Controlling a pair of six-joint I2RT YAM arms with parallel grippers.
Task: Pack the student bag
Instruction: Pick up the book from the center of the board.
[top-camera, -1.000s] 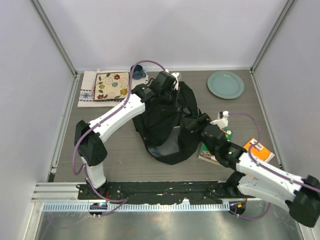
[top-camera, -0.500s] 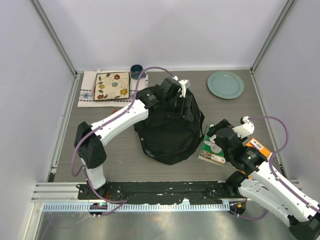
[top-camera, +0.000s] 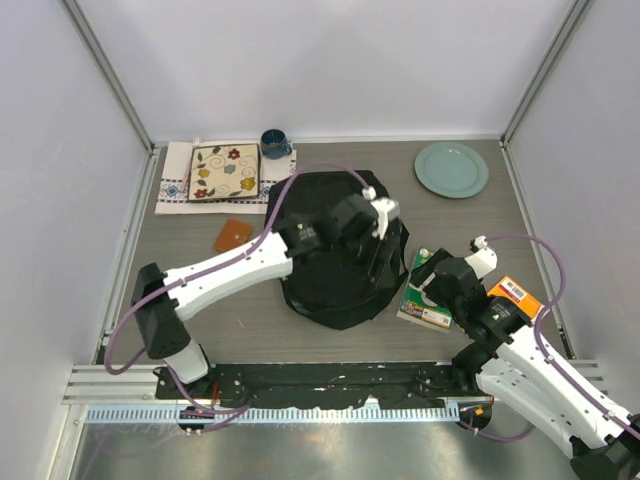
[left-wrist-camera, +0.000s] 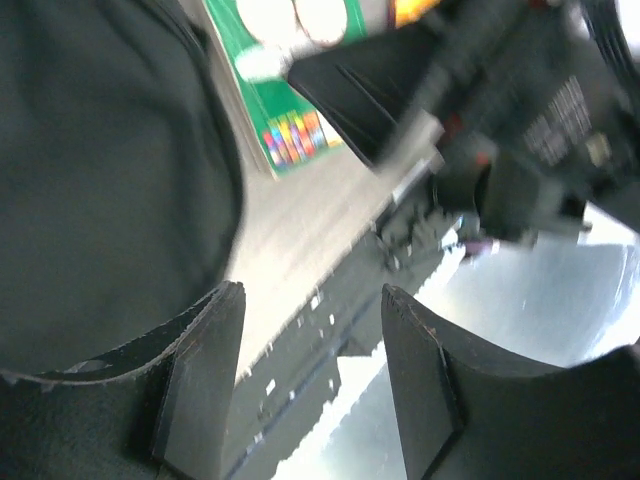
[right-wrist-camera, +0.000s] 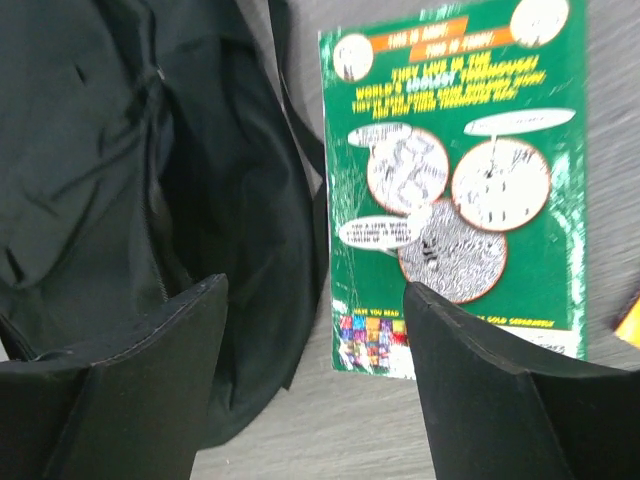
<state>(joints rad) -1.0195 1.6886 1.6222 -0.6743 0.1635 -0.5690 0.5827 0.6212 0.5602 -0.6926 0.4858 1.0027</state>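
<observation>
The student bag (top-camera: 325, 265), a big black soft backpack, lies slumped at the table's middle. My left gripper (top-camera: 386, 248) hovers over the bag's right edge, open, with nothing between its fingers (left-wrist-camera: 200, 350). In the left wrist view the bag (left-wrist-camera: 100, 150) fills the left side. My right gripper (top-camera: 424, 268) hangs open and empty just right of the bag, above a green picture book (top-camera: 428, 300). Under the right wrist lie the bag's dark fabric and zipper (right-wrist-camera: 150, 150) on the left and the green book (right-wrist-camera: 450, 180) on the right, with the right gripper (right-wrist-camera: 315, 290) over the gap between them.
An orange book (top-camera: 520, 295) lies right of the green one. A small brown flat item (top-camera: 233, 235) sits left of the bag. At the back are a flowered tile on a cloth (top-camera: 223, 172), a dark blue mug (top-camera: 275, 143) and a pale green plate (top-camera: 452, 168).
My left gripper opened, let go of the bag and swung right and nearer, uncovering the brown item. My right gripper drew back off the bag towards the green book.
</observation>
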